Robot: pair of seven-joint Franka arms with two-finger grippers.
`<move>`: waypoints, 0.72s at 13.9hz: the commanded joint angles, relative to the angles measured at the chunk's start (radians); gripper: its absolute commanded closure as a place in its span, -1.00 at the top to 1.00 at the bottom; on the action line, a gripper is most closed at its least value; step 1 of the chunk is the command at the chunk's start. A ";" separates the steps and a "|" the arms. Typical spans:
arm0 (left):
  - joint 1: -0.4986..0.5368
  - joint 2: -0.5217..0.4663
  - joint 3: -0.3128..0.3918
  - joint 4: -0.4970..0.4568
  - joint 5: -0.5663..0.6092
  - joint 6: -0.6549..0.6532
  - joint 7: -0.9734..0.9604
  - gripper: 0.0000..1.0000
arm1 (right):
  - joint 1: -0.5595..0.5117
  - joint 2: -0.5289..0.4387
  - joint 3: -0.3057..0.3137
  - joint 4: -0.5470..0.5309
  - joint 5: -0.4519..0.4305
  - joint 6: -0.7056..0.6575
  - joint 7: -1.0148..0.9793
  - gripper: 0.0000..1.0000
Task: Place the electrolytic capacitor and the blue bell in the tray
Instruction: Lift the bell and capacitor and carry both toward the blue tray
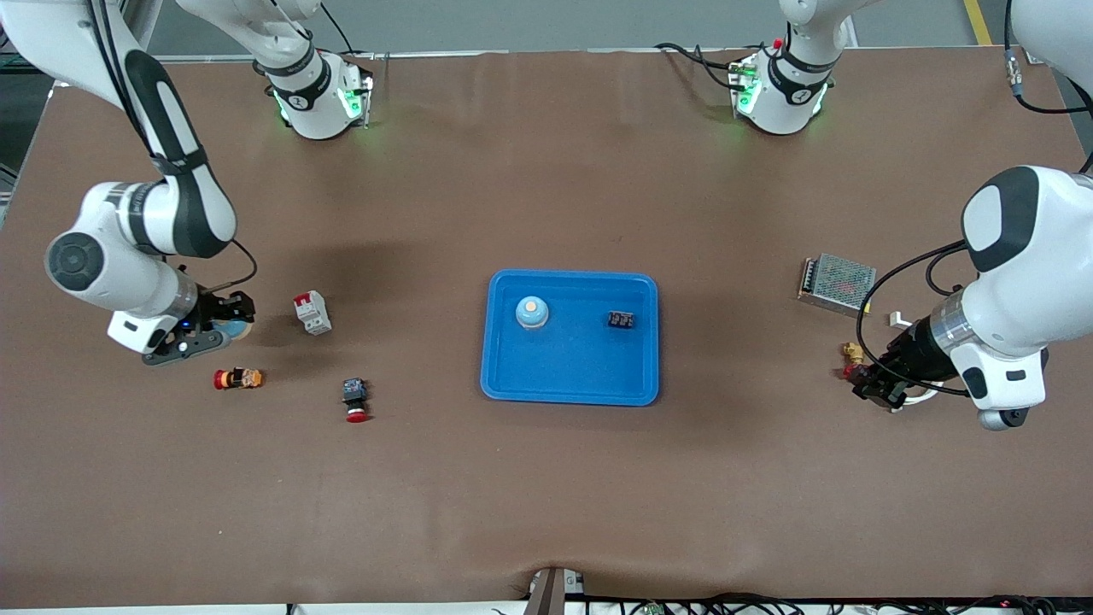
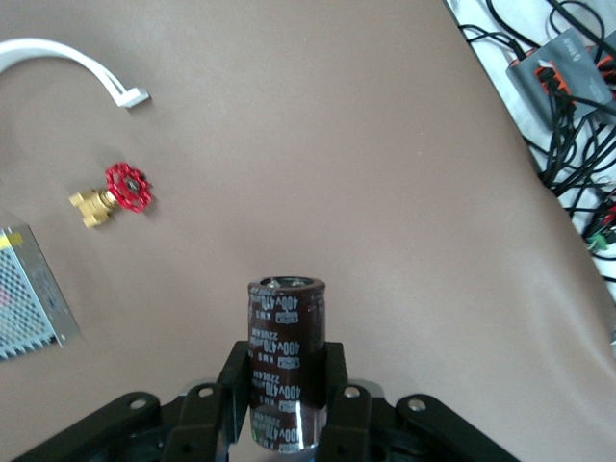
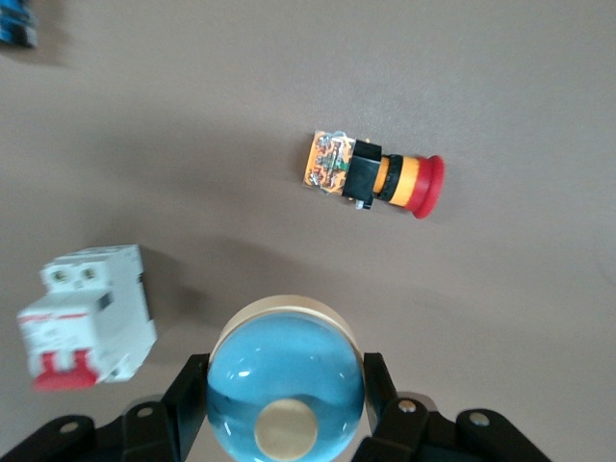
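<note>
The brown table (image 1: 546, 495) carries the blue tray (image 1: 572, 376) at its centre. In the front view, the right gripper (image 1: 224, 327) is over the table at the tray's nine o'clock, pinching a blue bell (image 3: 286, 385). The left gripper (image 1: 871, 383) is at the tray's three o'clock, clamping the electrolytic capacitor (image 2: 286, 327). A second blue bell (image 1: 531, 312) and a small black part (image 1: 621, 320) lie in the tray.

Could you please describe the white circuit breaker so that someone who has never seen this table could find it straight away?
Start at the blue tray in the middle of the table and look toward the right arm's end. The circuit breaker stands there on the brown mat, beside the right pincer. It is the only white boxy part, with a red switch; the two red-capped push buttons lie nearer the front camera.
</note>
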 commanded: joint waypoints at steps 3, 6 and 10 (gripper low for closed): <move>-0.005 0.001 -0.055 0.019 -0.008 -0.024 -0.143 -1.00 | 0.078 -0.005 0.006 0.229 0.042 -0.298 0.132 0.16; -0.082 0.012 -0.054 0.019 0.001 -0.023 -0.334 -1.00 | 0.165 -0.002 0.006 0.296 0.042 -0.348 0.293 0.16; -0.143 0.035 -0.052 0.031 0.004 -0.015 -0.490 -1.00 | 0.273 0.006 0.004 0.340 0.123 -0.343 0.489 0.16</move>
